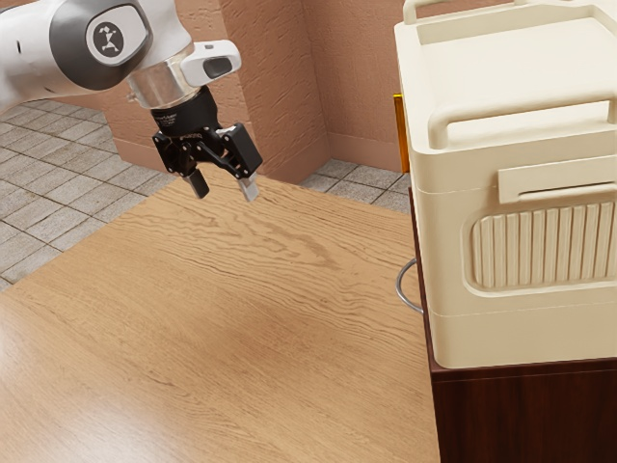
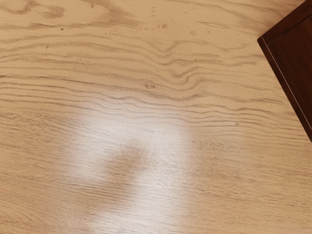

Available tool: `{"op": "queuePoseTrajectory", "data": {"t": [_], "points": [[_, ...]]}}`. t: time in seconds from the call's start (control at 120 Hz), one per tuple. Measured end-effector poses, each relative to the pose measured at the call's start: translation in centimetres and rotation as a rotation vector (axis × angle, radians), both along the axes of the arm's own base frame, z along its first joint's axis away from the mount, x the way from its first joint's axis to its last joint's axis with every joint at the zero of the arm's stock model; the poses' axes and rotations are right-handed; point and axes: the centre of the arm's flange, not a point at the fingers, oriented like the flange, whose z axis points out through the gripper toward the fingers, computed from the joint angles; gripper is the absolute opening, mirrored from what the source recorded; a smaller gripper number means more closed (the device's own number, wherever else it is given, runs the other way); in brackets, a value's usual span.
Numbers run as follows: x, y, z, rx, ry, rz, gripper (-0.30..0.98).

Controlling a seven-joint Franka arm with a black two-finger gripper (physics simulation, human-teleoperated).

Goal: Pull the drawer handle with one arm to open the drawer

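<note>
My gripper (image 1: pixel 225 193) hangs above the wooden table near its far edge in the exterior view, fingers apart with nothing between them. A curved silver handle (image 1: pixel 401 286) juts from the front of the dark brown cabinet (image 1: pixel 521 410), on the exterior view's right, well apart from my gripper. The drawer front behind the handle is mostly hidden by the cabinet's side. In the wrist view, a corner of the dark cabinet (image 2: pixel 295 63) stands over the wood surface.
A large cream case (image 1: pixel 540 333) with top handles rests on the cabinet. Behind it shows a yellow-orange piece (image 1: pixel 401 135). The wooden table (image 1: pixel 231 338) spreads between the arm and the cabinet. Textured reddish walls (image 1: pixel 357 77) rise beyond the table.
</note>
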Motion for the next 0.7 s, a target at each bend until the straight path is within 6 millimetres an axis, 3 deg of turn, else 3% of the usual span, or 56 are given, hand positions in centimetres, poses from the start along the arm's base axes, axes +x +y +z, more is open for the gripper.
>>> {"op": "queuePoseTrajectory", "data": {"t": [0.275,0.375,0.45,0.558,0.7], "points": [[-0.2,0.0,0.6,0.001,-0.011,0.000,0.69],[-5.6,-0.2,10.3,0.031,-0.161,0.037,0.69],[-8.5,0.0,13.4,0.028,-0.199,0.095,0.69],[-8.9,0.3,13.4,-0.034,-0.179,0.167,0.69],[-7.6,0.1,10.3,-0.120,-0.087,0.234,0.69]]}}
